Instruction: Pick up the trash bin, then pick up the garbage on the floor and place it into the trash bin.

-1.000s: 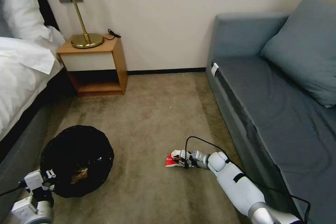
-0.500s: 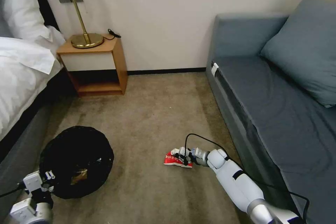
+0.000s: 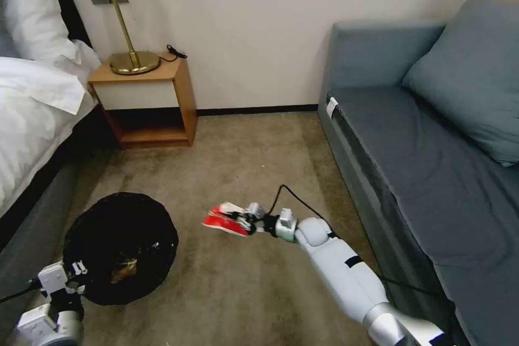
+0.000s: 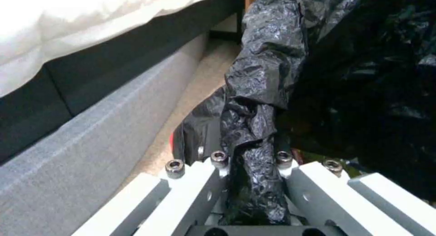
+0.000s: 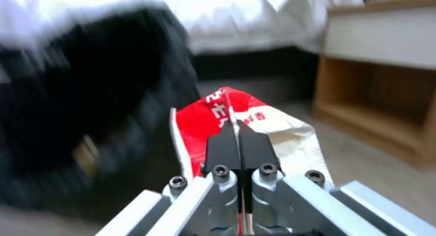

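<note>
A blue-grey sofa [image 3: 427, 173] runs along the right side of the room, with a large matching cushion [image 3: 470, 75] leaning at its far end. On the left, the bed [image 3: 32, 119] shows white linen over a dark base. The brown carpet [image 3: 243, 162] fills the floor between them. Against the far wall stands a wooden nightstand [image 3: 148, 102] carrying a brass lamp [image 3: 127, 38] with a pale shade.

The trash bin [image 3: 120, 246], lined with a crinkled black bag, sits low at the left near the bed base. A yellow-brown scrap [image 3: 123, 269] lies inside it.

The right arm [image 3: 346, 275] reaches out from the lower right, slanting toward the middle of the carpet, with a black cable [image 3: 294, 200] looping over its wrist. The left arm's wrist [image 3: 48, 319] sits at the lower left corner, just in front of the bin.

The left end effector [image 4: 252, 181] is clamped on a bunched fold of the black liner [image 4: 263, 93] at the bin's near edge; in the left wrist view the plastic is squeezed between the two pale fingers [image 4: 200, 191].

The right end effector [image 3: 246, 221] holds the red-white packet [image 3: 224, 218] clear of the carpet, between the sofa and the bin, and to the right of the bin. In the right wrist view its dark fingertips [image 5: 222, 149] are pressed together on the packet [image 5: 213, 123], which sticks out beyond them with its red printed face and white underside showing.
</note>
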### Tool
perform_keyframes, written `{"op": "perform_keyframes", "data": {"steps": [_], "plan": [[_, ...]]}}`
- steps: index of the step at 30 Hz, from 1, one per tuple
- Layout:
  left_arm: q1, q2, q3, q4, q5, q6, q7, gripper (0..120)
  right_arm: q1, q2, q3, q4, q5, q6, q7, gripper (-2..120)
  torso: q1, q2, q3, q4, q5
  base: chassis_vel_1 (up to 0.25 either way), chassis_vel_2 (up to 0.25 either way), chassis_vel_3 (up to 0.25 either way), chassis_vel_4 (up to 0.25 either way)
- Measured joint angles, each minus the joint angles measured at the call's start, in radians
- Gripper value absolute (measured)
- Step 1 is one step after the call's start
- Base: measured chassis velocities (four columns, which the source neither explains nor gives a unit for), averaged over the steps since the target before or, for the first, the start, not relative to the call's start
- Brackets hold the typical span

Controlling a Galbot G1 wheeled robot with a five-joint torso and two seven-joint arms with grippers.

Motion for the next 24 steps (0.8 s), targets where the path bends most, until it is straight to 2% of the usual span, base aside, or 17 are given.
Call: {"op": "perform_keyframes", "data": {"steps": [7,12,18,21,24], "plan": [[-0.012,-0.010,0.004,0.004,0.020,0.001,-0.002,3,-0.007,-0.013,-0.123,0.232,0.233,-0.111,0.056,0,0.000,0.000,0.000,-0.0002,-0.0001,0.000,0.000,0.000,0.000],[-0.016,-0.013,0.007,0.004,0.029,0.002,-0.004,3,0.020,0.000,-0.206,0.297,0.345,-0.164,0.091,0,0.000,0.000,0.000,-0.0002,0.0000,0.000,0.000,0.000,0.000],[-0.024,-0.015,0.009,0.004,0.034,0.007,-0.007,3,0.067,0.050,-0.277,0.280,0.364,-0.179,0.109,0,0.000,0.000,0.000,-0.0001,0.0000,0.000,0.000,0.000,0.000],[-0.024,-0.023,0.011,-0.016,0.034,0.015,-0.012,3,0.087,0.106,-0.306,0.213,0.335,-0.170,0.101,0,0.000,0.000,0.000,0.0000,0.0000,0.000,0.000,0.000,0.000],[-0.019,-0.026,0.011,-0.032,0.033,0.019,-0.014,3,0.089,0.130,-0.309,0.174,0.316,-0.165,0.099,0,0.000,0.000,0.000,-0.0001,0.0000,0.000,0.000,0.000,0.000]]}}
